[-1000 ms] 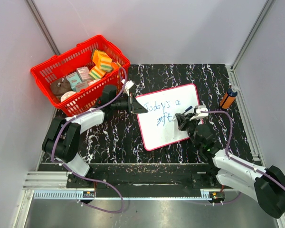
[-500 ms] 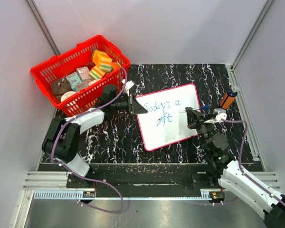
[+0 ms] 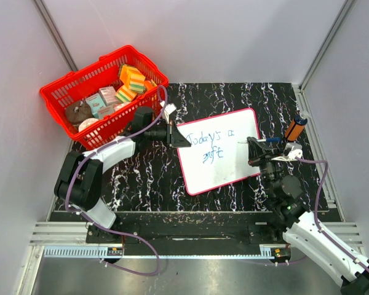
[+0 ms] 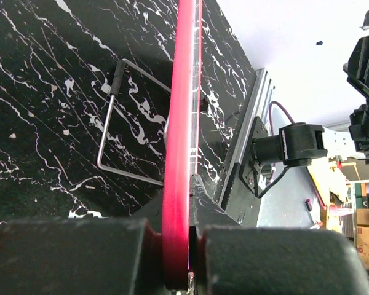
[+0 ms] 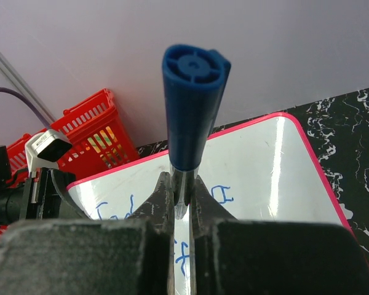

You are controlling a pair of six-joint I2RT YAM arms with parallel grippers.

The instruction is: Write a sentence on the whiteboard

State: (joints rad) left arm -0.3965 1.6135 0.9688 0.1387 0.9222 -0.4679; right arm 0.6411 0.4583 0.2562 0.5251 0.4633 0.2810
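The whiteboard lies tilted on the black marbled table, with the sentence in blue reading "Today's a gift". My left gripper is shut on the board's left edge; in the left wrist view the red-pink rim runs edge-on between the jaws of that gripper. My right gripper is at the board's right edge, shut on a blue marker. In the right wrist view the marker stands up from the gripper, above the whiteboard and its writing.
A red basket with sponges and boxes stands at the back left, close behind the left arm; it also shows in the right wrist view. An orange and black cylinder lies right of the board. A wire stand lies under the board.
My right gripper has moved right with the marker, from over the word "gift" to the board's right edge. The left gripper and the board have not moved.
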